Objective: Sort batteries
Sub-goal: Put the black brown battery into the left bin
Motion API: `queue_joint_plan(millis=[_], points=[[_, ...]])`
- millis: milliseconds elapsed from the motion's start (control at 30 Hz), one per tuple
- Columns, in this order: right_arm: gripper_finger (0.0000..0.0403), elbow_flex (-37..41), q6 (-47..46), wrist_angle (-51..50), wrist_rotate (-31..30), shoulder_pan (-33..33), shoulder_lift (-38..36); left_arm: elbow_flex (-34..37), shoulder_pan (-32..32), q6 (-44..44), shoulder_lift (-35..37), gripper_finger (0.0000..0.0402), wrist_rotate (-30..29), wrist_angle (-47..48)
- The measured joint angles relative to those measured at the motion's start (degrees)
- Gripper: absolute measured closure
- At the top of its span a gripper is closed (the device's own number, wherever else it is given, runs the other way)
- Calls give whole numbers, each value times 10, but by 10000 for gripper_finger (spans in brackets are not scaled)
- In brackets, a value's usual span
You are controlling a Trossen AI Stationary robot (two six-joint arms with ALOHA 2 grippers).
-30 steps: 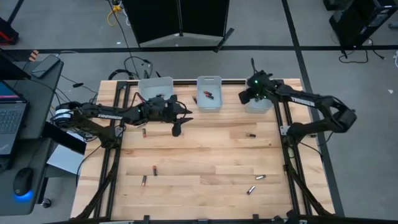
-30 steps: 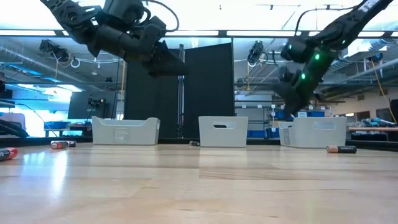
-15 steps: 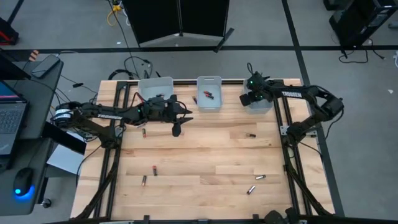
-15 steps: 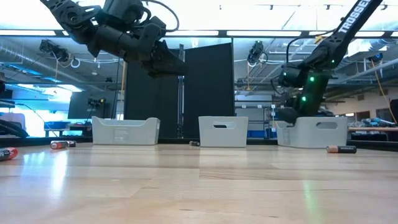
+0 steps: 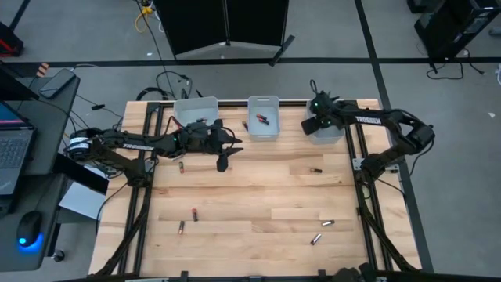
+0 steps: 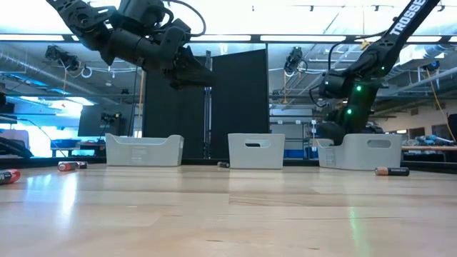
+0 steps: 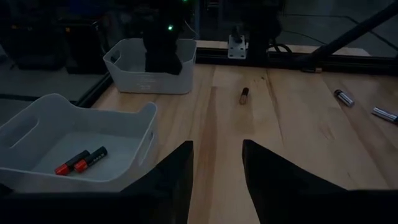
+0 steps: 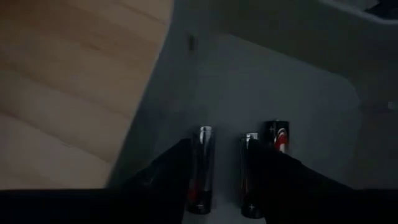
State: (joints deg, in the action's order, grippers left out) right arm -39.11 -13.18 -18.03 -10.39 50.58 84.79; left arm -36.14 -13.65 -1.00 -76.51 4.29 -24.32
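Note:
Three translucent bins stand along the far edge: the left bin (image 5: 196, 113), the middle bin (image 5: 263, 117) and the right bin (image 5: 327, 131). My right gripper (image 5: 312, 124) hangs open over the right bin, fingers pointing down (image 8: 217, 171). Two silver batteries (image 8: 202, 168) and a black one (image 8: 277, 137) lie on that bin's floor below it. My left gripper (image 5: 223, 162) hovers open above the table in front of the middle bin, holding nothing (image 7: 217, 168). Two black batteries with red ends (image 7: 81, 160) lie in the middle bin. Loose batteries lie on the table (image 5: 315, 169), (image 5: 194, 213), (image 5: 327, 223).
More loose batteries lie at the left (image 5: 182, 167), near left (image 5: 181, 227), near right (image 5: 316, 238) and beside the middle bin (image 5: 245, 124). Metal frame rails run along both table sides (image 5: 360, 196). The wooden middle of the table (image 5: 250, 196) is bare.
My right arm has drawn its elbow in and its gripper has shifted slightly toward the table's left over the right bin, lowering toward it; it has held still for the last half second. The left arm has not moved.

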Motion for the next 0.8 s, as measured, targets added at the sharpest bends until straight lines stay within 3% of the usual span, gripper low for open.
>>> queue_joint_plan(millis=[300,433,667,800], points=[[229,-15,28,-52,-19,-3,-108,-1,-21,31,0,270,-22,16],[263,-42,48,-101,-22,-28,-164,-30,-36,20,0,288,-22,107],[383,-76,68,-120,-21,-103,-220,-161,-93,-110,-50,360,-27,325],[386,-82,72,-116,-21,-137,-230,-245,-133,-211,-124,394,-21,406]])
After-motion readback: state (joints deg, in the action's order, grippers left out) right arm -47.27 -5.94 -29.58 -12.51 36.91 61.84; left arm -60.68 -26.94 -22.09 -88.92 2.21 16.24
